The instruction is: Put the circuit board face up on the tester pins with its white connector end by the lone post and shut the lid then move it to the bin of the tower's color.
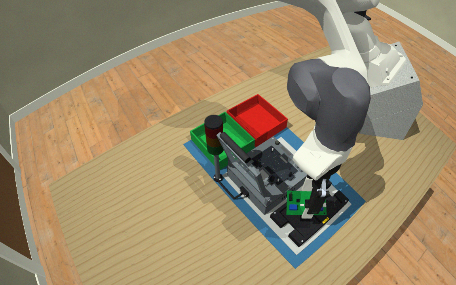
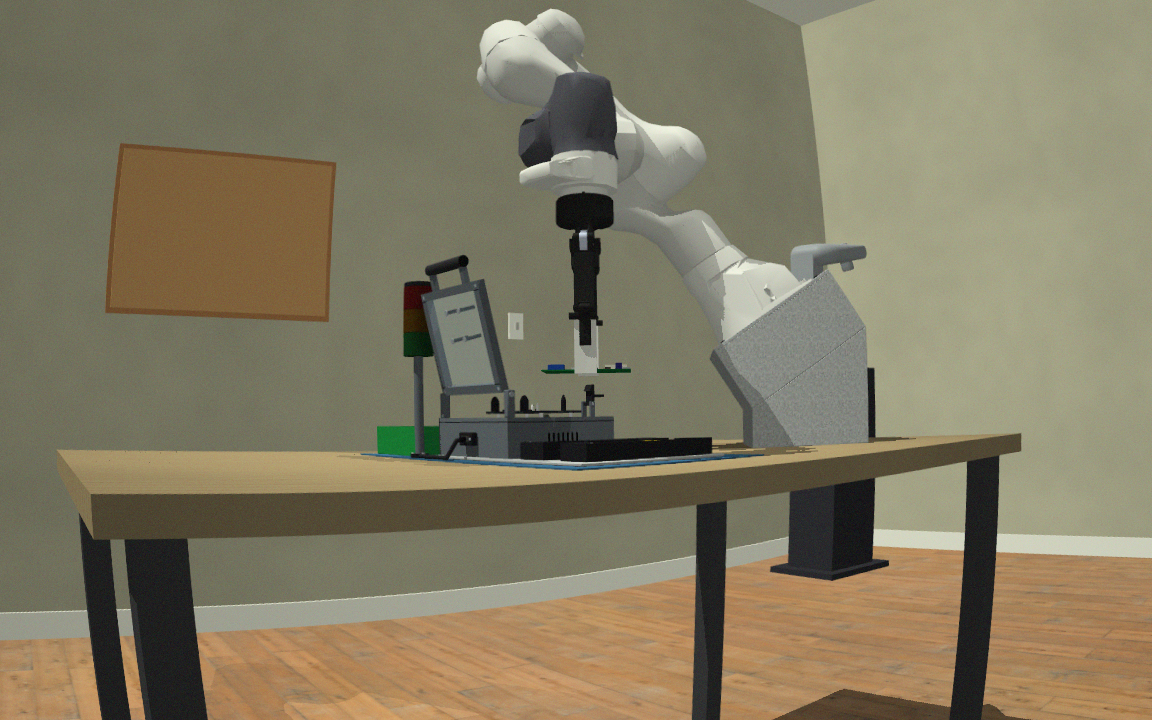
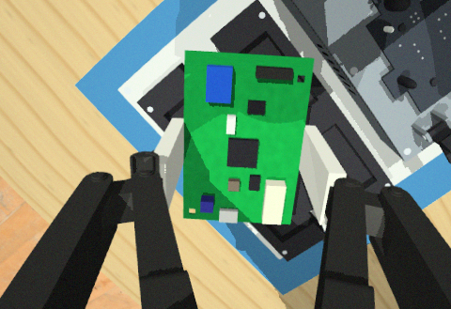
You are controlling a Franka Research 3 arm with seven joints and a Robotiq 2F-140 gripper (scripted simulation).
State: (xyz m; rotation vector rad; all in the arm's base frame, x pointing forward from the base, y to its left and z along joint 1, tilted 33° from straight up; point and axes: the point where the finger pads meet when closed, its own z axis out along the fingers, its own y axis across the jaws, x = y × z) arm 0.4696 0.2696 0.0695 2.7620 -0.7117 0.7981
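My gripper [image 3: 242,142] is shut on the green circuit board [image 3: 246,136], its white pads on the board's two long edges. The board is face up and level, high above the black tray [image 1: 307,216]; it also shows in the top and exterior views [image 1: 302,204] [image 2: 586,368]. Its white connector [image 3: 274,202] is at the end nearest my wrist. The grey tester [image 1: 261,170] stands beside the tray with its lid [image 1: 238,152] raised and its plate [image 3: 408,49] bare. The signal tower [image 1: 213,136] shows no bright lamp.
A green bin [image 1: 222,139] and a red bin [image 1: 257,116] stand behind the tester on the blue mat [image 1: 275,198]. The raised lid and its handle [image 2: 446,265] stand tall beside the tower. The arm's base [image 1: 389,95] is at the table's far right.
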